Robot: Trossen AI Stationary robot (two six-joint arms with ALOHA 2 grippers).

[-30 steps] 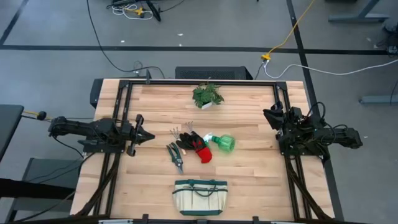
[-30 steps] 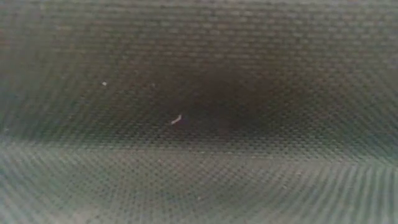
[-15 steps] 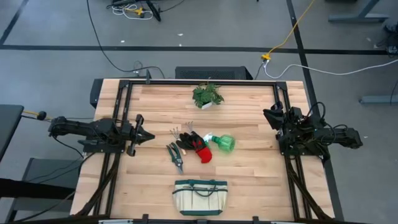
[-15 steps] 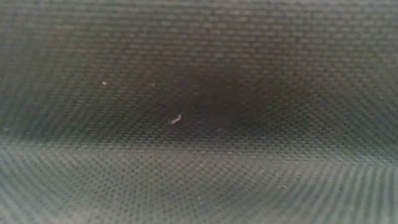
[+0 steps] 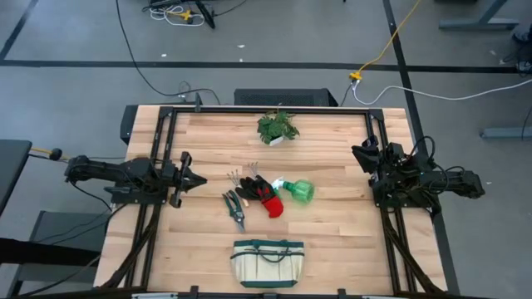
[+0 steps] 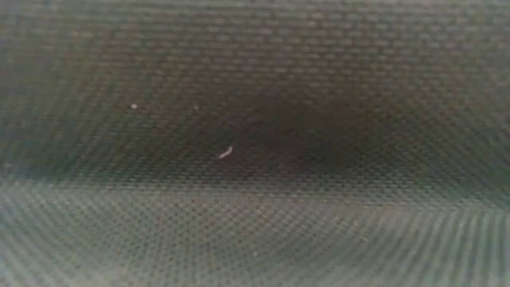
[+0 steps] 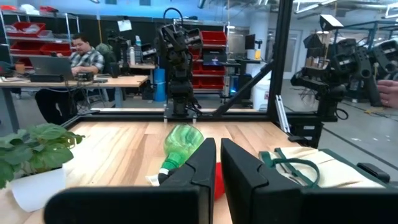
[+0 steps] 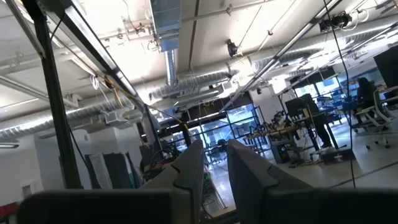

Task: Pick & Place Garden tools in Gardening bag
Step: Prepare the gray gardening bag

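Wooden tabletop (image 5: 332, 224) under my overhead camera carries everything. At its middle lie the hand rake (image 5: 242, 177), the gloves (image 5: 264, 196), the pruning shears (image 5: 234, 208) and the spray bottle (image 5: 297, 191), packed close together. My gardening bag (image 5: 265, 262) sits at the near edge, well apart from them; a potted plant (image 5: 277, 127) stands near the far edge.

My left gripper (image 5: 189, 179) waits at the left edge, pointing toward the tools and clear of all of them, fingers nearly pressed together with a thin slit between. My right gripper (image 5: 363, 154) rests at the right edge, tilted upward, its fingers close with a narrow gap.

From the left wrist I see the spray bottle (image 7: 180, 144) and the bag's handles (image 7: 292, 167) past my fingers, plus a person at a desk (image 7: 84, 53). Low view gives me only dark woven fabric (image 6: 255, 143)
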